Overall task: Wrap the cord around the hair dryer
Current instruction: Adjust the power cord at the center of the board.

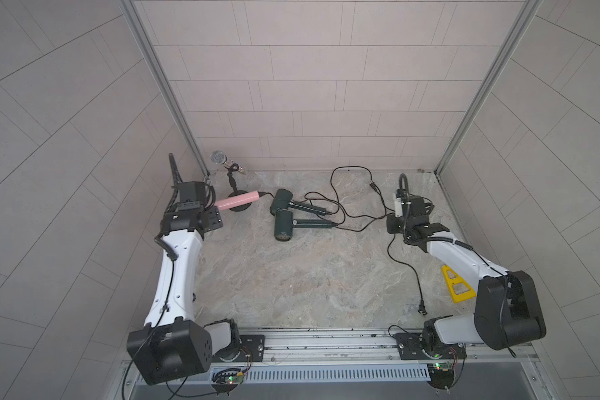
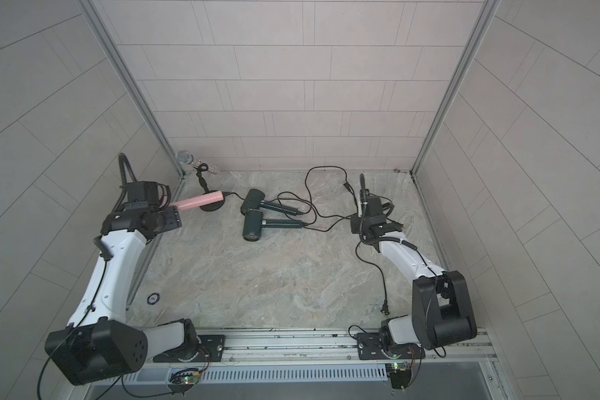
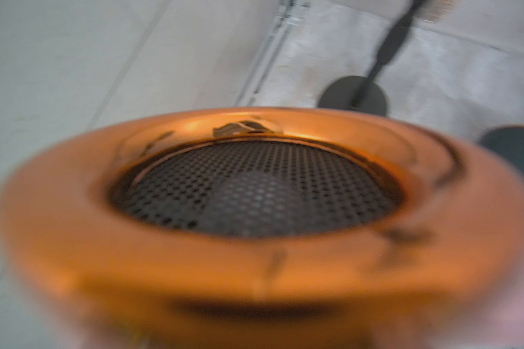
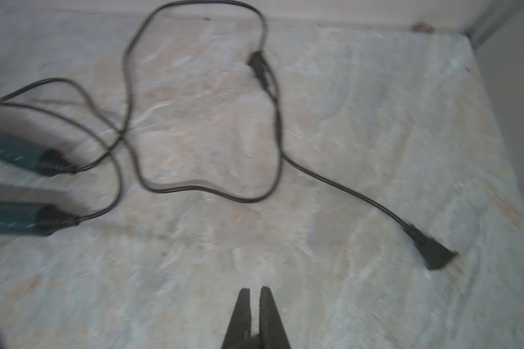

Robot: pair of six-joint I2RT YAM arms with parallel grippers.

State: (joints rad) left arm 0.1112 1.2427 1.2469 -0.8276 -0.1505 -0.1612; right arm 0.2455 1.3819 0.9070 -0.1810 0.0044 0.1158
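A pink hair dryer (image 1: 238, 201) (image 2: 198, 201) sticks out of my left gripper (image 1: 212, 216), which is shut on it above the table's back left. The left wrist view is filled by its copper ring and black mesh (image 3: 254, 193), and my fingers are hidden there. A thin black cord (image 1: 266, 194) leaves the pink handle's end and runs behind two dark green hair dryers (image 1: 284, 202) (image 1: 284, 225). Their cords (image 4: 194, 189) lie tangled on the table. My right gripper (image 4: 256, 290) is shut and empty, low over the table, with a plug (image 4: 430, 253) just beside it.
A microphone (image 1: 219, 157) on a round-based stand (image 1: 239, 207) is in the back left corner. Another plug (image 1: 373, 185) lies near the back wall and a third (image 1: 525, 308) near the front right. A yellow triangular piece (image 1: 456, 284) sits by the right arm. Walls close three sides.
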